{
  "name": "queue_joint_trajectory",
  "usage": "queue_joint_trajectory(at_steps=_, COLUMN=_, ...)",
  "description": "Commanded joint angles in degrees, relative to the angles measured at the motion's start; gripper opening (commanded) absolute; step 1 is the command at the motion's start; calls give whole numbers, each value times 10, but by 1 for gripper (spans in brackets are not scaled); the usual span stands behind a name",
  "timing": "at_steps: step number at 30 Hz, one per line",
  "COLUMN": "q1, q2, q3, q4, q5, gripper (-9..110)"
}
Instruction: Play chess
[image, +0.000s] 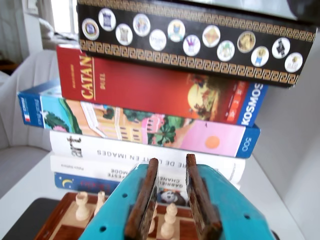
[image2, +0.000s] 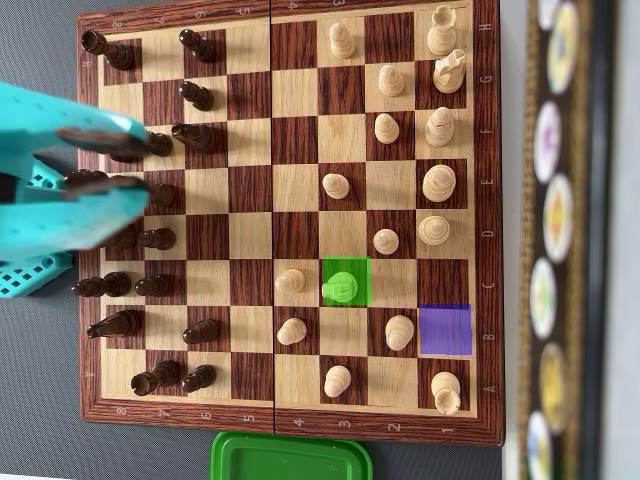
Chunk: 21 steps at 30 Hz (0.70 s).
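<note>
turquoise gripper (image: 172, 165) fills the bottom of the wrist view, its two brown-lined fingers (image: 145, 200) standing slightly apart with nothing between them; the claw is open and empty. in the overhead view the same gripper (image2: 150, 165) hangs blurred over the left edge of the chessboard (image2: 290, 425), above the dark pieces.

the chessboard is a wooden one with dark and light squares. dark pieces (image2: 195, 98) crowd its left columns in the overhead view, and light pieces (image2: 438, 182) stand on its right half. one square of the board, right of centre and toward the lower edge, is tinted green (image2: 345, 265), and a green-tinted knight (image2: 340, 288) stands on it. a purple-tinted square (image2: 445, 330) lies further right and one row lower on the board, with no piece on it; a light bishop (image2: 399, 332) stands just beside it on its left.

a green lid (image2: 290, 457) lies just below the board's lower edge. beyond the board's right edge in the overhead view, and straight ahead in the wrist view, rises a stack of books and game boxes (image: 150, 130), with a red catan box (image: 150, 87) under a black box with round medallions (image: 195, 42). a few light pieces (image: 81, 206) show at the board's near edge beneath the stack.
</note>
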Motion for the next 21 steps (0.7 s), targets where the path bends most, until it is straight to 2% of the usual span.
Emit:
queue_joint_trajectory(at_steps=1, q1=4, q2=8, q3=-4, q4=-79, q5=4, gripper=10)
queue_joint_trajectory(at_steps=6, q1=17, q2=8, q3=37, q4=-221, q5=4, gripper=10)
queue_joint_trajectory(at_steps=13, q1=62, q2=8, q3=123, q4=-517, q5=3, gripper=10)
queue_joint_trajectory(at_steps=21, q1=68, q2=8, q3=124, q4=-734, q5=3, gripper=10)
